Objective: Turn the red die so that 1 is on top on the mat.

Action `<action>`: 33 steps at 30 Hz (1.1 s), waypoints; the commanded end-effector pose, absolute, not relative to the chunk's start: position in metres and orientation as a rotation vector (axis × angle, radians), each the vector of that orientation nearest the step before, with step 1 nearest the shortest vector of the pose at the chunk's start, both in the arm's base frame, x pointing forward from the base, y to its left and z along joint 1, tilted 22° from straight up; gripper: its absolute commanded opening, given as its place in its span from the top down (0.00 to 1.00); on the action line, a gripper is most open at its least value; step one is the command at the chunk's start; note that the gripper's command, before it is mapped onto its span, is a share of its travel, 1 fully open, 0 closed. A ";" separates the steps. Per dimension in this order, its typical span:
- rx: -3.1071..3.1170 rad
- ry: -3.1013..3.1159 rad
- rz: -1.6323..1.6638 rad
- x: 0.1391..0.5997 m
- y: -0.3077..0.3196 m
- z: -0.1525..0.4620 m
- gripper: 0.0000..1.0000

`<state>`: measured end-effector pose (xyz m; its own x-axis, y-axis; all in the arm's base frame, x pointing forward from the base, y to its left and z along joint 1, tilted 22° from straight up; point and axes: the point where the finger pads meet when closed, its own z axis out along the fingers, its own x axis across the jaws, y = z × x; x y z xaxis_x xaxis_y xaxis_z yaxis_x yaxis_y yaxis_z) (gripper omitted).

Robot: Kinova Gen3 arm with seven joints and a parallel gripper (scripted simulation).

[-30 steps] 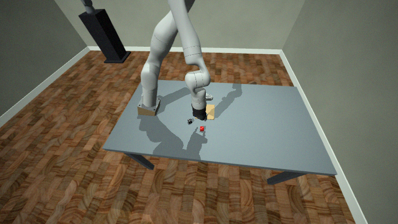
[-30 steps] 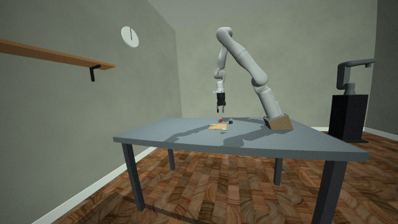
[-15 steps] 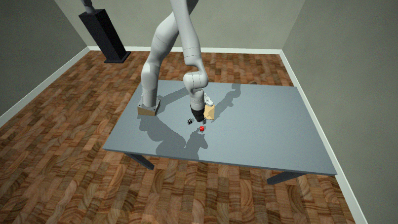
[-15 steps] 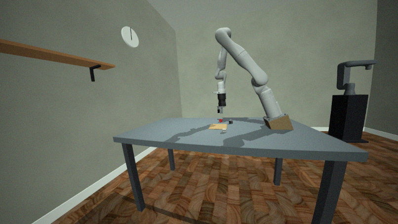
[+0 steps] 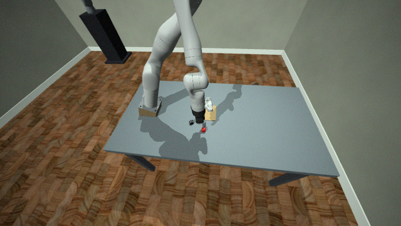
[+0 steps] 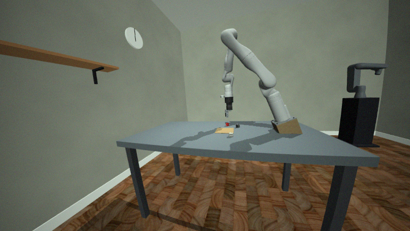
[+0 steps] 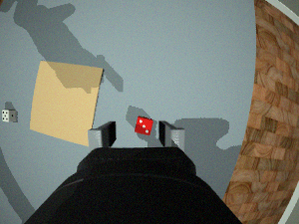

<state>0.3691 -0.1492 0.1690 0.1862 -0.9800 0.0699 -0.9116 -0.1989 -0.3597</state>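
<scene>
The red die (image 5: 203,130) (image 6: 227,124) (image 7: 145,124) lies on the bare grey table (image 5: 266,134), a little off the tan mat (image 5: 211,115) (image 6: 223,131) (image 7: 63,104). White pips show on its top face; the number is three. My gripper (image 5: 199,122) (image 6: 226,114) (image 7: 137,129) is open and empty. It hangs well above the red die, and in the wrist view the die shows between the two fingertips. A black die (image 5: 191,122) (image 6: 237,125) lies on the table beside the mat. A white die (image 6: 230,135) (image 7: 8,115) lies at the mat's far side from the red die.
The arm's wooden base block (image 5: 150,110) (image 6: 288,127) stands near the table's edge. A black pedestal (image 5: 103,33) (image 6: 358,120) stands on the floor away from the table. The table's edge runs well to the right of the red die in the wrist view.
</scene>
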 end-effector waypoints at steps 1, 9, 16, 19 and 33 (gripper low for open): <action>-2.155 1.894 -0.412 0.368 -0.152 0.167 0.00; -2.034 2.008 -0.400 0.368 -0.156 0.166 0.00; -1.992 2.044 -0.396 0.368 -0.158 0.166 0.00; -1.978 2.056 -0.394 0.368 -0.158 0.166 0.00; -1.966 2.066 -0.393 0.367 -0.159 0.166 0.21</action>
